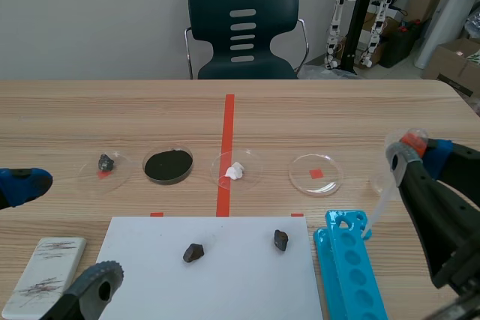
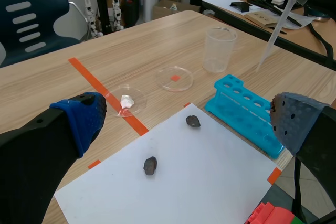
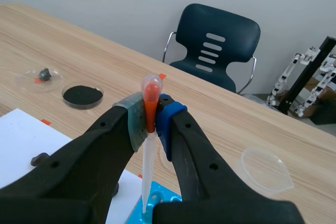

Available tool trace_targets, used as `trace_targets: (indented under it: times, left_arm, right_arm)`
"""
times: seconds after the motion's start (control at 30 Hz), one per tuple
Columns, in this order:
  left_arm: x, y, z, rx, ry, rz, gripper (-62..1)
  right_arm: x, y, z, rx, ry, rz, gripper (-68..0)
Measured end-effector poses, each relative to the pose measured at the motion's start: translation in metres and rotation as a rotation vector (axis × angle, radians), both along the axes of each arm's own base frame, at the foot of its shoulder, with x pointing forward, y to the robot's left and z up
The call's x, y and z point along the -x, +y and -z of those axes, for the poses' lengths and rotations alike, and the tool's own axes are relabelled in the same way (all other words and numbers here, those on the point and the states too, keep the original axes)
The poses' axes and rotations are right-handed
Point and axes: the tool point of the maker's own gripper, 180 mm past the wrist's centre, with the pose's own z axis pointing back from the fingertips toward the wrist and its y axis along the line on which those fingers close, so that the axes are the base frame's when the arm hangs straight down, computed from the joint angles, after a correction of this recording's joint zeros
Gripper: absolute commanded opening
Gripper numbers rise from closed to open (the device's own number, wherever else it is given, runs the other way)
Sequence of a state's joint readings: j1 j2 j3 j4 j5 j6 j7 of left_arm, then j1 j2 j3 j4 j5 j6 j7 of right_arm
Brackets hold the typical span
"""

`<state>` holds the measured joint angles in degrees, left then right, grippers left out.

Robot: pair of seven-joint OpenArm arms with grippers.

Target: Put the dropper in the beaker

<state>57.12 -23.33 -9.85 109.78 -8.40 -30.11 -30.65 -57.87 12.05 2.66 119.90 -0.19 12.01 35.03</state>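
"Where does the scene view look from?"
"From the robot's side, in the middle. It looks across the table (image 1: 112, 118) to the chair (image 1: 241, 28)."
"And the wrist views?"
"Close up, forward and down. Both see the beaker (image 2: 219, 50) and blue rack (image 2: 247, 111)."

Dropper (image 3: 148, 167) above rack (image 1: 349, 267) — beaker (image 2: 219, 50) just beyond it.

Bright, even indoor light, soft faint shadows beneath a dark stone (image 1: 193, 252); table (image 1: 360, 118) evenly lit
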Motion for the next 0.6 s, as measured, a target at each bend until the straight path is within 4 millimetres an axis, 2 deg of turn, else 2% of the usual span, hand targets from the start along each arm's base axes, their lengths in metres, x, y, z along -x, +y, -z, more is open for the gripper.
trace_targets:
  times: [0.2, 0.47, 0.6]
  left_arm:
    - [0.000, 0.000, 0.000, 0.000, 0.000, 0.000, 1.4]
    - [0.000, 0.000, 0.000, -0.001, 0.000, 0.000, 1.4]
    - [0.000, 0.000, 0.000, -0.001, 0.000, 0.000, 1.4]
  right_arm:
    - [-0.022, -0.025, -0.012, 0.020, -0.066, 0.073, -64.2]
    - [-0.052, -0.089, 0.000, 0.034, -0.108, 0.243, -64.2]
    - [-0.071, -0.120, -0.006, 0.027, -0.165, 0.325, -64.2]
